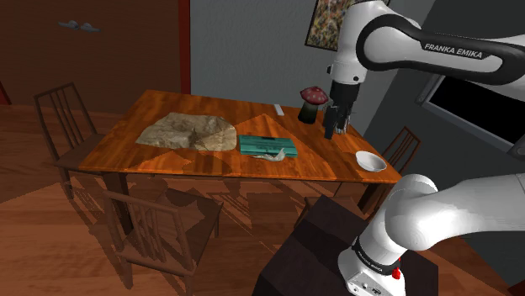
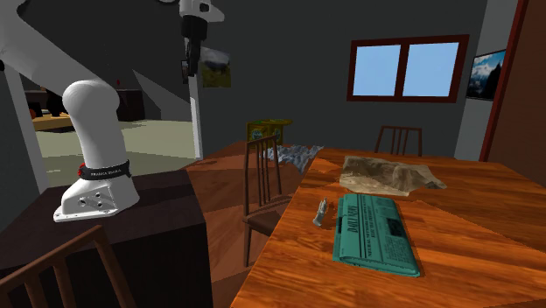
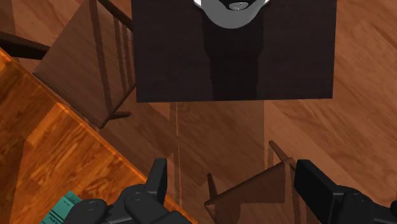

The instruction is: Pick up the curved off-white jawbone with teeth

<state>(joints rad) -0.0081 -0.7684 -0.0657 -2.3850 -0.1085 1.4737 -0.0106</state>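
Note:
The jawbone [image 1: 271,155] is a small pale curved piece lying on the wooden table [image 1: 168,105], against the near edge of a teal folded paper [image 1: 267,145]. In the second exterior view the jawbone [image 2: 322,211] looks grey and sits between the teal paper [image 2: 376,232] and the table's edge. My gripper [image 1: 336,126] hangs high, to the shoulder view's right of the jawbone and well above it. The gripper [image 2: 186,66] is far up and off to the side of the table. In the wrist view the gripper [image 3: 235,184] is open with nothing between its fingers [image 3: 158,179].
A tan crumpled sheet [image 1: 187,132] lies mid-table. A red mushroom figure [image 1: 313,103] and a white bowl [image 1: 370,161] stand near the table's right end. Chairs [image 1: 160,227] ring the table. Below the hand are the dark stand [image 3: 235,57], a chair back [image 3: 248,191] and the table corner [image 3: 63,146].

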